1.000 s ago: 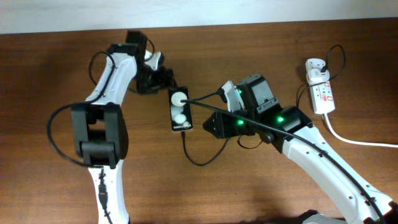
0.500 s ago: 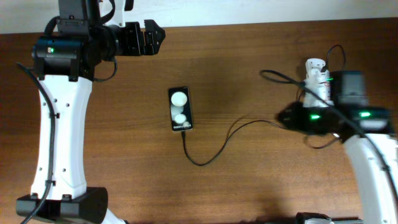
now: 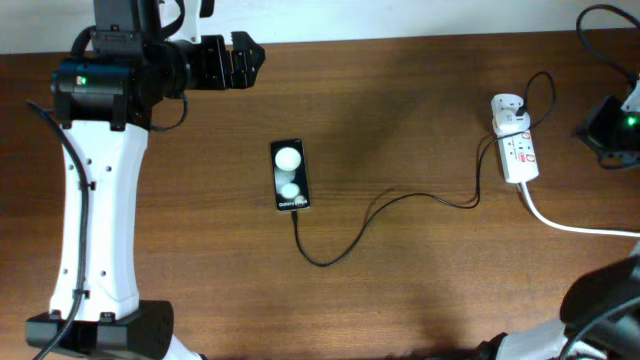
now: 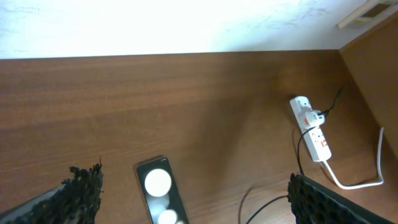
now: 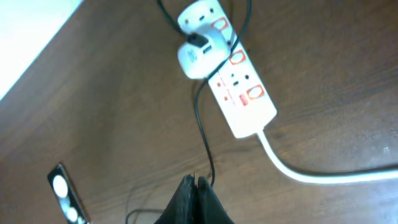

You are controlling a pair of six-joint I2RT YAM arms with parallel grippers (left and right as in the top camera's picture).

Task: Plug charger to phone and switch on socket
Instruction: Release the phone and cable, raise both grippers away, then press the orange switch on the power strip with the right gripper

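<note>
Beside socket, thick cord (white), charger plugged in

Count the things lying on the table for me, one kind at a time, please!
phone: 1
charger: 1
power strip: 1
Total: 3

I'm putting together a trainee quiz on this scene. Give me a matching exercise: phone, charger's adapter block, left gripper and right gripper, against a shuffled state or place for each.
Things:
1. phone
2. adapter block
3. left gripper
4. right gripper

States or places:
A. shut
B. plugged into the socket
C. open
D. flat mid-table, screen up

Pairs: 1-D, 2-B, 3-C, 4-A
</note>
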